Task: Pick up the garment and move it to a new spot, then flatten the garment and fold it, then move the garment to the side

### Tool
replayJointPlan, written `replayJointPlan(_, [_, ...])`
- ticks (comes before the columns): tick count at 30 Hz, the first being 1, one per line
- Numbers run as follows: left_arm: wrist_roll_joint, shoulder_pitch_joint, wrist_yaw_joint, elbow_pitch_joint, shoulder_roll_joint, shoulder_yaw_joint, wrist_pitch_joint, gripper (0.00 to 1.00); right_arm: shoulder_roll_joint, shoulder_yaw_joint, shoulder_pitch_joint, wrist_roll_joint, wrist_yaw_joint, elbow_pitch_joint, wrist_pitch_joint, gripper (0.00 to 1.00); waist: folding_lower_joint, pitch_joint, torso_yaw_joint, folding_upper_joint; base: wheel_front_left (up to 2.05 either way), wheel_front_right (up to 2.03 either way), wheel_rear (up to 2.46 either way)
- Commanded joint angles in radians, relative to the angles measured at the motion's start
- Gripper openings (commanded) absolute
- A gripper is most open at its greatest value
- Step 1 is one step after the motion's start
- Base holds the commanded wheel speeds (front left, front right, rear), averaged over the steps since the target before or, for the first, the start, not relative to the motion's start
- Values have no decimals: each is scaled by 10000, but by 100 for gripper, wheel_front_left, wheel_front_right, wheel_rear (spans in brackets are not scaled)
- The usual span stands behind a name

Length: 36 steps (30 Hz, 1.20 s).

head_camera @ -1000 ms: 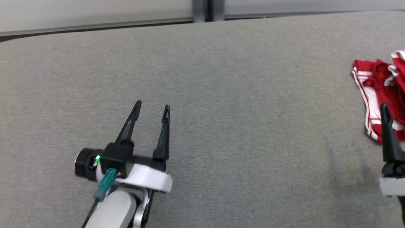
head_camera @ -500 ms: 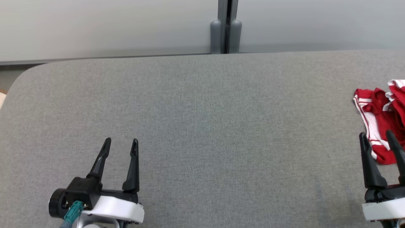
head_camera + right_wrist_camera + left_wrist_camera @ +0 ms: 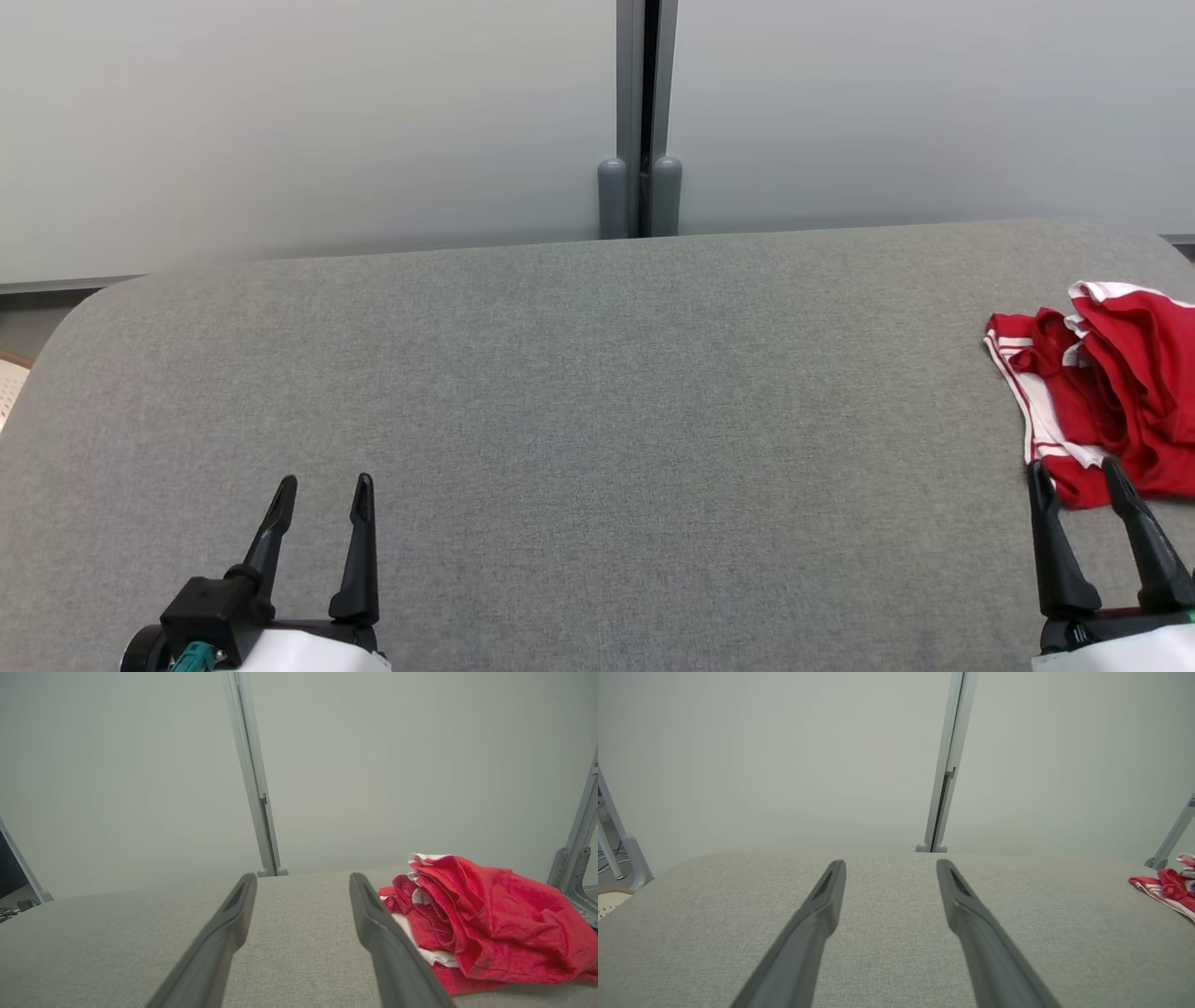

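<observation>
The garment (image 3: 1106, 392) is a crumpled red piece with white stripes, lying at the right edge of the grey padded table (image 3: 597, 392). It shows as a red heap (image 3: 486, 919) in the right wrist view and far off to the right (image 3: 1164, 889) in the left wrist view. My right gripper (image 3: 1075, 471) stands open at the lower right, its tips just short of the garment's near edge, nothing between them. At the lower left my left gripper (image 3: 322, 487) is open and empty over bare table. Both pairs of fingers (image 3: 826, 891) (image 3: 243, 896) are spread wide.
A pale wall with a grey vertical post (image 3: 640, 112) runs behind the table. The table's rounded left corner (image 3: 84, 308) lies at the left, with a pale basket-like thing (image 3: 11, 378) beyond it. A metal frame (image 3: 577, 849) rises to the right of the garment.
The head camera has tilted up, so more of the wall shows and the table's far edge sits lower in view. Both grippers stay open and sit lower in the picture. The garment lies as before.
</observation>
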Motion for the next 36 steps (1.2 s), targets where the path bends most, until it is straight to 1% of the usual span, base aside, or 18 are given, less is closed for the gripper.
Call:
replayJointPlan(1, [98,146,-79,25,-39,94,-41,100,51,-22,94,-67,-1,32,46,100,0,-56,-11,-1,0,0,0])
replayJointPlan(7, [375,298,-89,153,-113,364,-41,100,174,85,244,-305,-1,51,272,100,0,-214,20,-1,0,0,0])
replayJointPlan(12, [539,318,-223,257,-89,542,-41,100,240,38,328,-424,-2,-18,439,100,0,-317,70,-1,0,0,0])
replayJointPlan(19, [842,299,-252,340,-99,625,-41,100,271,-37,454,-499,-1,-96,609,100,0,-321,89,-1,0,0,0])
replayJointPlan(27, [1161,268,-358,420,-269,710,-42,100,185,-92,524,-625,-1,-243,779,100,0,-302,91,-1,0,0,0])
replayJointPlan(36, [1331,197,-502,563,-338,894,-42,100,294,-115,520,-704,-2,-341,873,100,0,-391,127,-1,0,0,0])
